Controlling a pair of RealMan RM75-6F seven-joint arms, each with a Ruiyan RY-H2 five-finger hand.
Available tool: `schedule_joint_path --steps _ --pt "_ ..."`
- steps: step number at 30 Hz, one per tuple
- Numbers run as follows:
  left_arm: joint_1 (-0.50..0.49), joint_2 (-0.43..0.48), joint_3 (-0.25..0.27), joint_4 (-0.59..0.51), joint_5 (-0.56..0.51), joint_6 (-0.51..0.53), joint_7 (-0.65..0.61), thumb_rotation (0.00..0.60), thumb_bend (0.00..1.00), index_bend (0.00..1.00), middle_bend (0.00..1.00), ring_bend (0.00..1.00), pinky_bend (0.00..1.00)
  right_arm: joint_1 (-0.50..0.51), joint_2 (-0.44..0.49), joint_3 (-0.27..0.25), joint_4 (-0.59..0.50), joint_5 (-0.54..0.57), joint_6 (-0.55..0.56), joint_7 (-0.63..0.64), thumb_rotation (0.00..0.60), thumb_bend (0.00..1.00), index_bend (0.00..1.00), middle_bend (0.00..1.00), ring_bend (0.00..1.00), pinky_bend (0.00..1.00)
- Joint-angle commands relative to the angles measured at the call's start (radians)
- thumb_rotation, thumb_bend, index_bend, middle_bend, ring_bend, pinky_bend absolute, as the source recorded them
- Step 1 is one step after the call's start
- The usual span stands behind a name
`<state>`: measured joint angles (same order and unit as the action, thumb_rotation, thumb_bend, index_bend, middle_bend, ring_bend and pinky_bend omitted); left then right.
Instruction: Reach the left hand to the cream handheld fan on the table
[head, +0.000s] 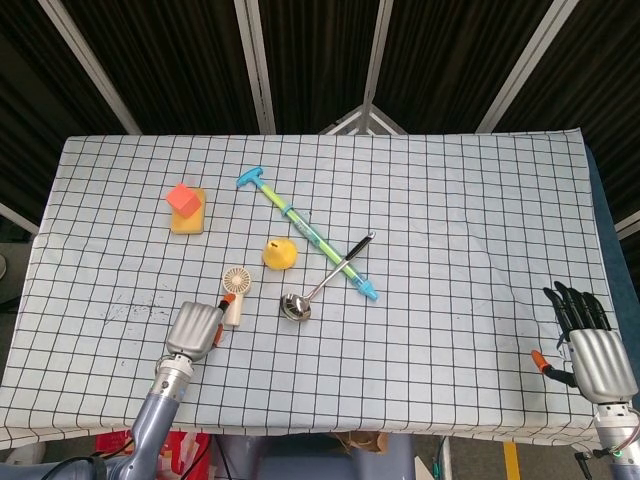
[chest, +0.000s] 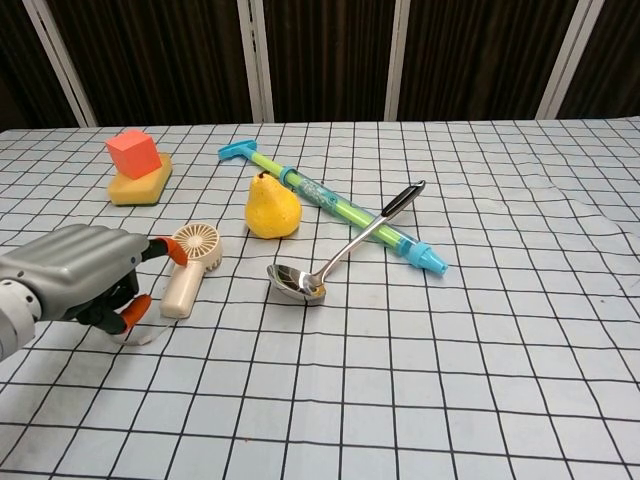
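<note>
On the checked tabletop, left robot hand reaching for the small handheld fan.

Lying flat, handle toward the near edge, within easy reach; fingers apart and curled just beside that handle, gripping nothing yet. Right robot hand parked at the near right corner, fingers spread, holding nothing. Water squirter, ladle and pear close by.

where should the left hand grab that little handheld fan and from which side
Probably by the cream handle, not the round head. The fan lies flat on the table with its handle pointing toward the robot, and the left hand is right beside it on the left. Coming in from that side, with fingers across the handle, looks best: the pear and ladle stand apart from it.
</note>
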<state>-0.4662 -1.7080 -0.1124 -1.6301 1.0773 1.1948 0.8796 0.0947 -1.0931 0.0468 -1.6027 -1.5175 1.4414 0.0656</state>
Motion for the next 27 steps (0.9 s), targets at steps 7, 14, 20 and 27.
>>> schedule_joint_path --steps 7,14,20,27 --pt "-0.007 -0.004 0.015 0.022 -0.022 0.0 0.009 0.6 0.73 0.23 0.9 0.72 0.69 0.0 0.001 0.0 0.0 -0.001 0.0 0.002 0.6 0.28 0.07 0.0 0.0 0.0" --pt "-0.016 -0.025 0.032 0.063 -0.044 -0.014 0.006 0.6 0.73 0.23 0.9 0.72 0.69 0.0 0.001 0.0 -0.001 0.0 -0.001 0.0 0.6 0.28 0.07 0.0 0.0 0.0" --pt "-0.019 -0.034 0.04 0.077 -0.049 -0.009 -0.004 0.6 0.73 0.22 0.89 0.72 0.69 0.0 0.001 -0.001 0.0 0.001 -0.001 0.003 0.6 0.28 0.07 0.0 0.0 0.0" --pt "-0.01 0.01 0.016 0.005 0.038 0.054 -0.105 0.6 0.69 0.14 0.78 0.62 0.65 0.0 0.001 -0.001 0.0 0.0 0.0 0.002 0.6 0.28 0.07 0.0 0.0 0.0"
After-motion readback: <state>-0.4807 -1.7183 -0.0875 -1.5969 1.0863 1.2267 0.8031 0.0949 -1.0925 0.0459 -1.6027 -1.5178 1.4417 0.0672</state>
